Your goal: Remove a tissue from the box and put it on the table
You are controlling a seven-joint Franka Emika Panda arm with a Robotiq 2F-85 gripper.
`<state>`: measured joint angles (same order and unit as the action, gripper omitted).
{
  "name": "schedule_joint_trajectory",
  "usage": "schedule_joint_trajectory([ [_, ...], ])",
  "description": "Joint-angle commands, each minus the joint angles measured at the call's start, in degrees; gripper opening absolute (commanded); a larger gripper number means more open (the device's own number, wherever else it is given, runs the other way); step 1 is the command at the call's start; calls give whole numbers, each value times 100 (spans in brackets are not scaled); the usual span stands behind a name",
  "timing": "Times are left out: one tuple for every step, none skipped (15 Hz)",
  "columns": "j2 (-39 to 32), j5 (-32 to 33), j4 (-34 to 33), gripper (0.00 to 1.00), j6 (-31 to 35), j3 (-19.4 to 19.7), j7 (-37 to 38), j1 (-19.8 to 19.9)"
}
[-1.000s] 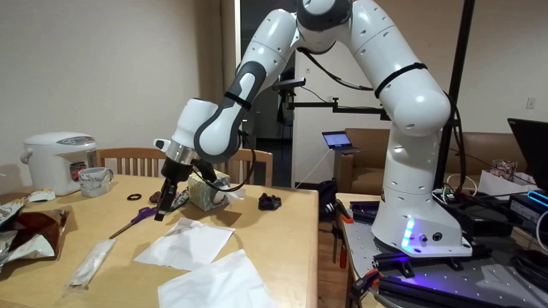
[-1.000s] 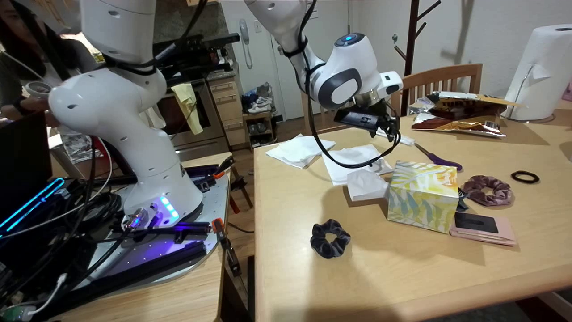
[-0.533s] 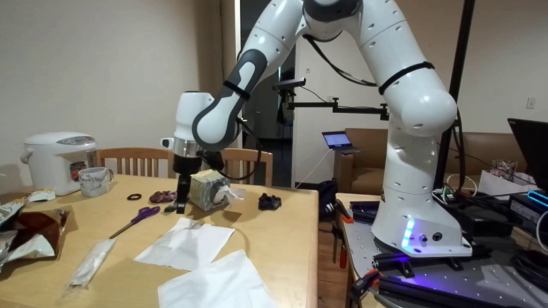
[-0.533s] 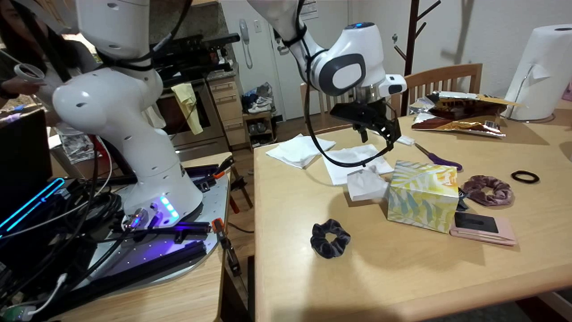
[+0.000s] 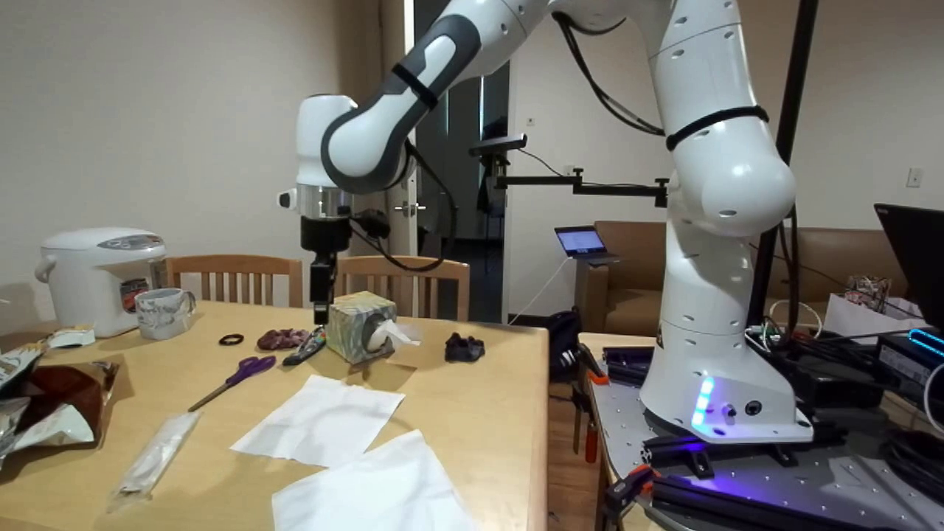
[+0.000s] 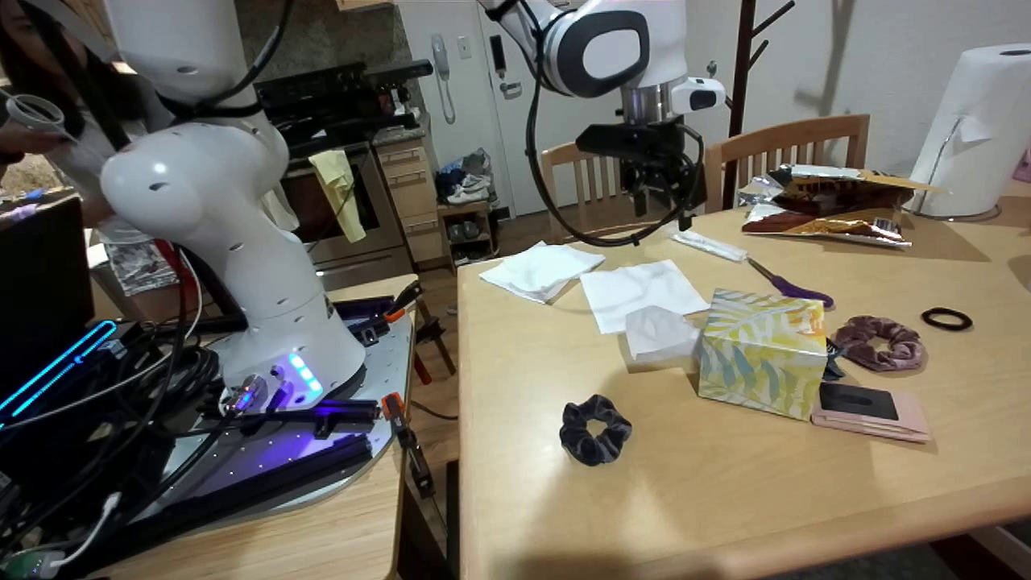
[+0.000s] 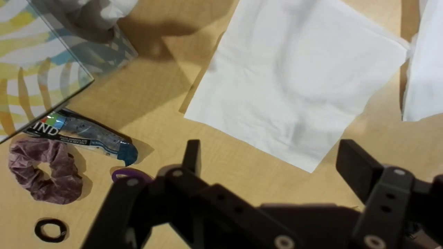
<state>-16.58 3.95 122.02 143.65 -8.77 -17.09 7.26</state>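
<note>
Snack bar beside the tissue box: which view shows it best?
Wrist view: the snack bar is large, its print visible, though the tissue box covers part. In an exterior view it looks small; in an exterior view the box hides all but a sliver.

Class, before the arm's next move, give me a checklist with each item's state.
1. Pincer open, holding nothing: ok.
2. Pincer not touching the table: ok.
3. Loose tissue nearer the box lying on the table: ok.
4. Next tissue poking out of the box: ok.
5. That tissue pointing upward: not ok, it comes out sideways.
6. How full the box is: cannot tell, its inside is hidden.
</note>
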Motion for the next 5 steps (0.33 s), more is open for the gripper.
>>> schedule_joint_trajectory([
  [566, -360, 374, 100, -275, 147, -82, -173],
  [239, -227, 97, 100, -177, 228, -49, -258],
  [338, -255, 160, 100, -196, 248, -44, -283],
  [403, -265, 214, 100, -198, 261, -42, -295],
  [440, -266, 249, 100, -198, 271, -40, -302],
])
